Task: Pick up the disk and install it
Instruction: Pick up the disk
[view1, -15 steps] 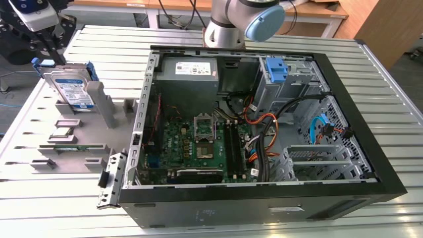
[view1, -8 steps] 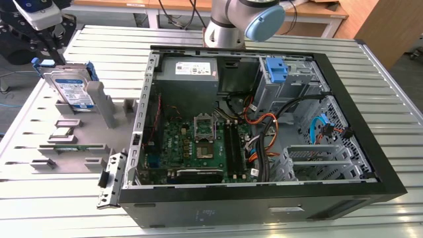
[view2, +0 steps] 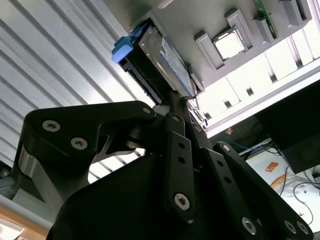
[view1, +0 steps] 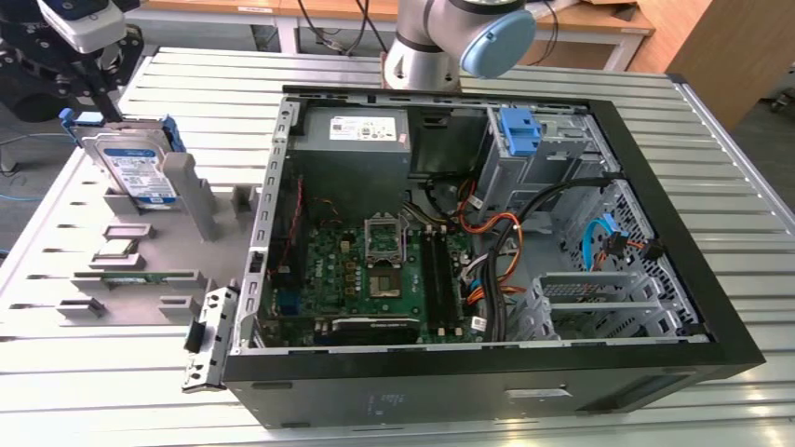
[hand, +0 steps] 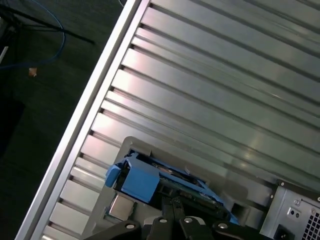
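Observation:
The disk (view1: 134,172) stands on edge in the grey holder (view1: 186,219) at the exterior view's left, white-and-blue label facing out, blue bracket around it. My gripper (view1: 112,114) hangs right over its top edge, fingers drawn together and tips at the bracket. In the second wrist view the gripper (view2: 174,100) narrows to a point against the end of the disk (view2: 167,57). In the first wrist view the gripper (hand: 175,202) sits in front of the disk (hand: 172,172) with its blue bracket tab. The tips pinch nothing.
The open computer case (view1: 695,270) lies to the exterior view's right, with motherboard, cables and a bare blue bracket (view1: 518,130) in its drive cage. The holder also carries a green circuit strip (view1: 130,277) and a chip (view2: 229,45). Everything rests on a ribbed metal table (view1: 497,74).

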`<state>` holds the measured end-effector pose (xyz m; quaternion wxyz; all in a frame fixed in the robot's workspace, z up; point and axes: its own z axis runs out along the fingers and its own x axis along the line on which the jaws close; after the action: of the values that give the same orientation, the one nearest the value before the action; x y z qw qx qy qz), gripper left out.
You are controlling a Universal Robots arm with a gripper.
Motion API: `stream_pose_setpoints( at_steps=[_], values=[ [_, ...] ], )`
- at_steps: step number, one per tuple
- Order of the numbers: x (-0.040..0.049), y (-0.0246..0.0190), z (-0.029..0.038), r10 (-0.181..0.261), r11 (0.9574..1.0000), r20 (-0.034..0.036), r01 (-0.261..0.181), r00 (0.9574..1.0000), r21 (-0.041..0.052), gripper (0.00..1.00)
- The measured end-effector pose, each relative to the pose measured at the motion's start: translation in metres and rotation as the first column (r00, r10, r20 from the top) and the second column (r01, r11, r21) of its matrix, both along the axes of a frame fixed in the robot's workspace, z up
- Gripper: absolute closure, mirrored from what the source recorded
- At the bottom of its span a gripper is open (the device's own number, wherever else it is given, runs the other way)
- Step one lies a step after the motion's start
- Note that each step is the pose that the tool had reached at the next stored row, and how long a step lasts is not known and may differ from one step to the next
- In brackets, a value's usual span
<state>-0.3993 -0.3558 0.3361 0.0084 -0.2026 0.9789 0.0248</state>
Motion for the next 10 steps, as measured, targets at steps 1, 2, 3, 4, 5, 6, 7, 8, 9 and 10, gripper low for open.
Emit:
stream_pose_setpoints(
  at_steps=[1,2,3,4,5,6,7,8,9,10],
  values=[
    [0.0,0.0,0.0,0.013,0.9999,0.0,-0.013,0.9999,0.0001,0.89],
    [0.0,0.0,0.0,0.025,0.9997,0.0,-0.025,0.9997,0.0002,0.89],
    [0.0,0.0,0.0,0.038,0.9993,0.0,-0.038,0.9993,0.0004,0.89],
    [0.0,0.0,0.0,0.051,0.9987,0.0,-0.051,0.9987,0.0006,0.89],
    [0.0,0.0,0.0,0.064,0.998,0.0,-0.064,0.998,0.0007,0.89],
    [0.0,0.0,0.0,0.076,0.9971,0.0,-0.076,0.9971,0.0008,0.89],
    [0.0,0.0,0.0,0.088,0.9961,0.0001,-0.088,0.9961,0.001,0.89],
    [0.0,0.0,0.0,0.101,0.9949,0.0,-0.101,0.9949,0.001,0.89],
    [0.0,0.0,0.0,0.112,0.9937,0.0,-0.112,0.9937,0.0011,0.89],
    [0.0,0.0,0.0,0.123,0.9925,0.0001,-0.123,0.9925,0.0012,0.89]
  ],
)
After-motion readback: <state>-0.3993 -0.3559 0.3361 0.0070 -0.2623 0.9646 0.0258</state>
